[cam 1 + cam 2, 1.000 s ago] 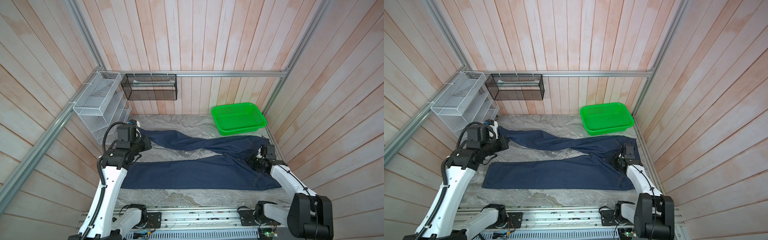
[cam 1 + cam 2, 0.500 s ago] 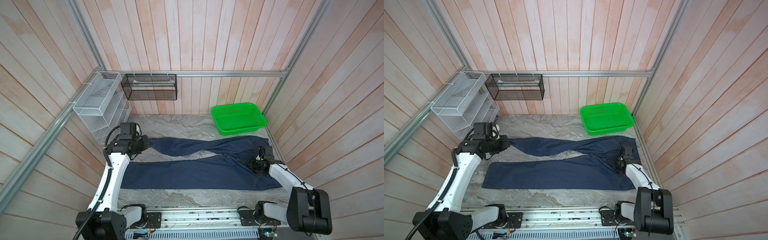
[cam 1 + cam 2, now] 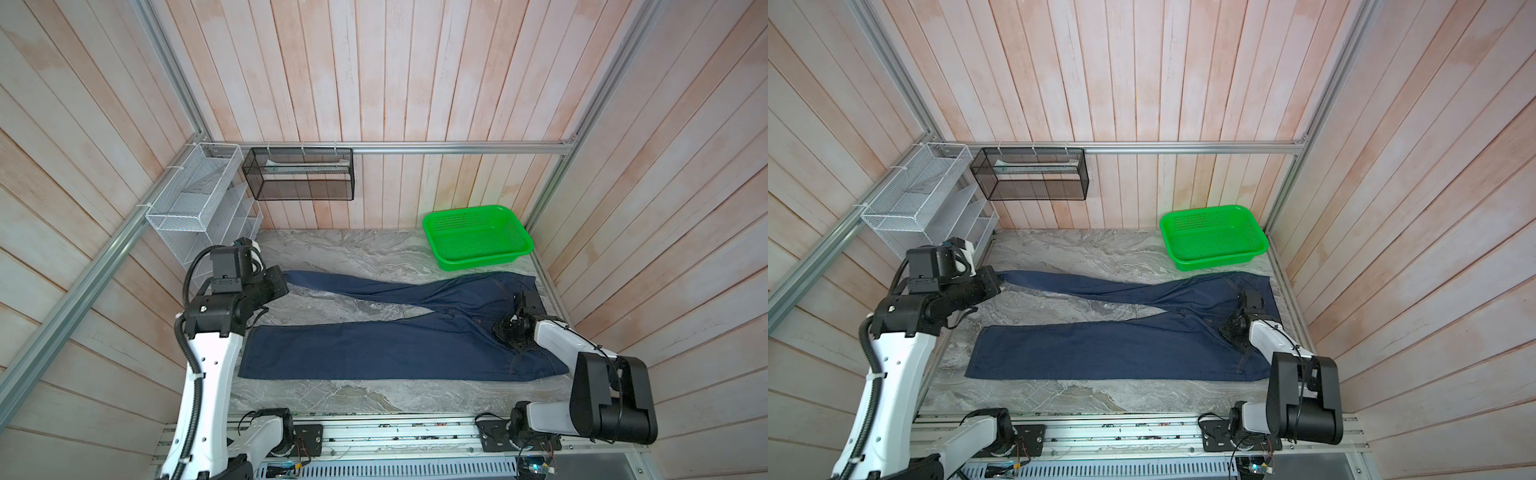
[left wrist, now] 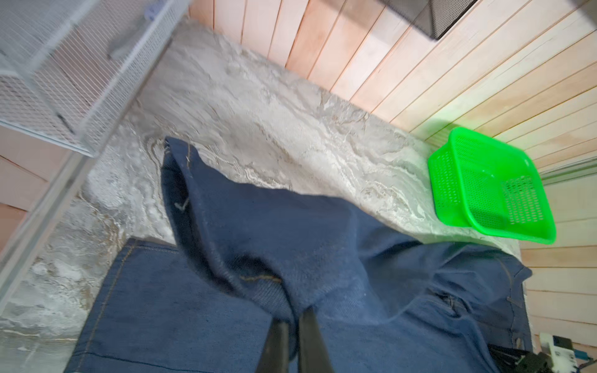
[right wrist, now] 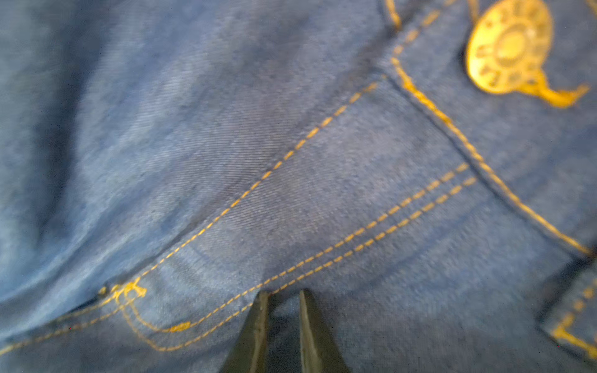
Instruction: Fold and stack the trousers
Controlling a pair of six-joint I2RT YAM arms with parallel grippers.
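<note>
- The trousers [image 3: 374, 353], dark blue jeans, lie spread on a grey marbled table [image 3: 353, 249], waist to the right and both legs reaching left.
- The near leg lies flat and straight. The far leg angles away from it, so a wedge of bare table shows between them.
- The left gripper [image 4: 295, 318], at the far left, has its fingers pressed together on the hem end of the far leg and holds that end well above the table.
- The right gripper [image 5: 282, 295] presses down on the fly area, near the metal button [image 5: 508, 45]. Its fingertips stand slightly apart against the denim; I cannot tell whether they pinch a fold.
- A green basket [image 3: 482, 262] sits just beyond the waist, in the far right corner.
- Compared with a second ago, the held hem lies slightly further left, and the right gripper is at the same spot.
</note>
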